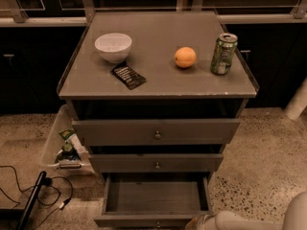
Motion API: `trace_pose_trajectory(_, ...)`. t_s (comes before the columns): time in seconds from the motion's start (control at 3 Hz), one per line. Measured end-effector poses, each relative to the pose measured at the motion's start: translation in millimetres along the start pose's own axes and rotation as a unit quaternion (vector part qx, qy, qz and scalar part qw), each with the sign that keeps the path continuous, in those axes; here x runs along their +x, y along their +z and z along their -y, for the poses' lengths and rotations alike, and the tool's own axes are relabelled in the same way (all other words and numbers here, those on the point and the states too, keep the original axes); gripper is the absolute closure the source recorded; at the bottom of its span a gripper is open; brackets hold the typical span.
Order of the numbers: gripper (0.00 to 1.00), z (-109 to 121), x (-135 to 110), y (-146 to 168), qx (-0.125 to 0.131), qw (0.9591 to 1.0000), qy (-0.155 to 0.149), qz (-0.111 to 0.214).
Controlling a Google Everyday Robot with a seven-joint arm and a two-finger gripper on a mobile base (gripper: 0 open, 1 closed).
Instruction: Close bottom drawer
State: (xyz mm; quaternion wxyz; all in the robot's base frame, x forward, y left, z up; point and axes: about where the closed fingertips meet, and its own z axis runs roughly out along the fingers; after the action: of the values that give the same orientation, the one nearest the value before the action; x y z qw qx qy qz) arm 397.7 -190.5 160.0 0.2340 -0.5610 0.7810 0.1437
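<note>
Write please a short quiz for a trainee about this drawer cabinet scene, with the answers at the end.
1. True or false: the bottom drawer is pulled out.
2. Where is the pincer?
A. high above the cabinet
B. low, by the front right corner of the bottom drawer
C. inside the top drawer
3. Fill the gap: between the white bowl and the green can lies an ____.

Key: 1. True. 2. B. 3. orange.
</note>
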Motion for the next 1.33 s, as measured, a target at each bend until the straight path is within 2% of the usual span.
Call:
trace_pose_trajectory(0.33, 0.12, -0.1, 0.0, 0.5, 0.0, 1.0, 0.001, 0.001)
trace_pose_trajectory(0.67, 0.08, 12.1, -3.7, 0.7, 0.01, 0.9999, -0.004, 0.01)
trace_pose_trajectory(1.0, 0.27, 10.9, -3.6, 0.6, 0.01, 0.9999, -0.004, 0.01)
trace_pose_trajectory(1.33, 0.5, 44.9, -15.0, 1.8, 0.026, 0.9988, -0.031, 0.027)
